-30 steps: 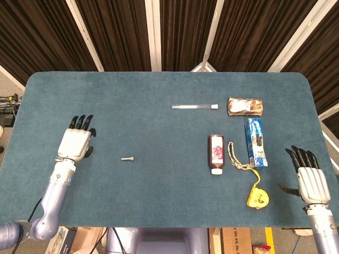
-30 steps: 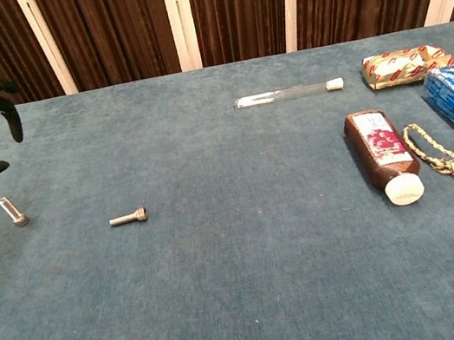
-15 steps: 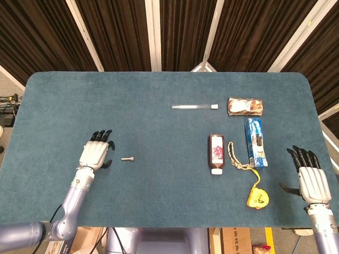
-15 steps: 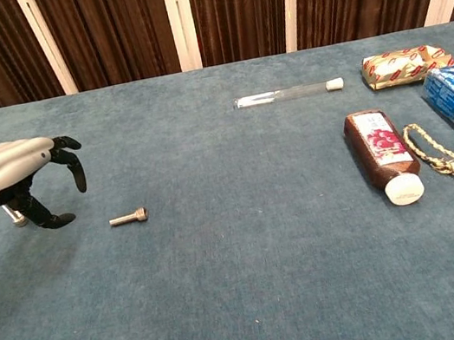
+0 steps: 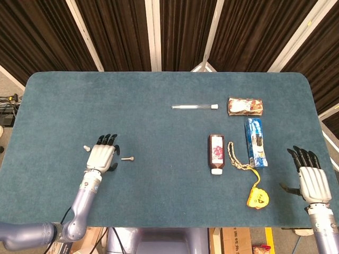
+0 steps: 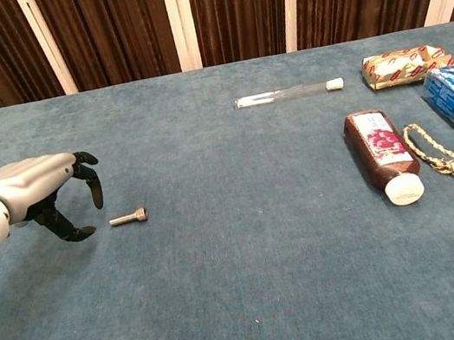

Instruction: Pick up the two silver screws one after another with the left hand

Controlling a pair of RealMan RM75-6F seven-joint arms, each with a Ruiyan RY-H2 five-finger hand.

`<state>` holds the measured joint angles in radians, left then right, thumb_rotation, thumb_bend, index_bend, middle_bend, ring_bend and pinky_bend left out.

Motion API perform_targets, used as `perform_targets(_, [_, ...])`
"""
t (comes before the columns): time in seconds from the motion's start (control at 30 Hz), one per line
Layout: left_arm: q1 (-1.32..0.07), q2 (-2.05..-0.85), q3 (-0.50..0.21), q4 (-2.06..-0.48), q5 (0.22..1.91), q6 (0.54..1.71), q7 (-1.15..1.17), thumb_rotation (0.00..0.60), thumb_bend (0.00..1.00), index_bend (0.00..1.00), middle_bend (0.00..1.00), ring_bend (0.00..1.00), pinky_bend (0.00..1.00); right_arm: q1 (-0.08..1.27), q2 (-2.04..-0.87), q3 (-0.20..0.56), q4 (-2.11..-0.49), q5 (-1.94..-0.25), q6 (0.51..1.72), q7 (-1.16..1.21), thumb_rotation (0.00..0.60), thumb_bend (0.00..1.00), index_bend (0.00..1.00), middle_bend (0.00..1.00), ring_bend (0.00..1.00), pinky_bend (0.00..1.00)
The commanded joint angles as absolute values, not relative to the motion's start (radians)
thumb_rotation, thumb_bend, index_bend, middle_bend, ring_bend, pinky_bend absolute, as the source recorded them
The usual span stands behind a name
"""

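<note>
Nearest me, my right hand rests at the worktop's near right edge, fingers extended and slightly apart, holding nothing; I judge it parked there because the task belongs to the other arm. My left hand hovers low over the blue worktop at the near left, fingers curled downward and spread like a claw, with nothing between them. One silver screw lies on its side just beside the fingertips, head toward the middle of the worktop; I hold the hand open beside it so that thumb and fingers can close across the shank. The second screw lies just on the outer side of the same hand, seen only from the head view; the hand hides it from the chest view. Neither screw is lifted yet, so the first pick is the step in hand. Well apart on the right lie a brown bottle, a braided cord with a yellow tape measure, and a blue packet. Farthest are a clear tube and a foil-wrapped packet, all outside the working area.
</note>
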<state>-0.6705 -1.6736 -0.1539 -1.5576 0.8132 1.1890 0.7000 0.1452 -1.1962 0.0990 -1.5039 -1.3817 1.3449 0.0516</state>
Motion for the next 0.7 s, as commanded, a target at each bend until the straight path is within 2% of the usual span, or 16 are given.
perform_targets(0.03, [-0.669,-1.704,-0.153,-1.528,0.822,1.202,0.693,0.600,0.42,0.46,0.05,0.00,0.00,0.146,-1.197,0.097,-1.503,-1.384,1.343,0.052,0.600,0.15,0.13,0.09,0.05,0.00])
perform_targets(0.7, [-0.671,-1.800,-0.170,-1.424,0.858,1.205,0.684,0.600,0.43,0.48,0.06,0.00,0.00,0.144,-1.194,0.098,-1.505,-1.381,1.343,0.058,0.600,0.15,0.13,0.09,0.05,0.00])
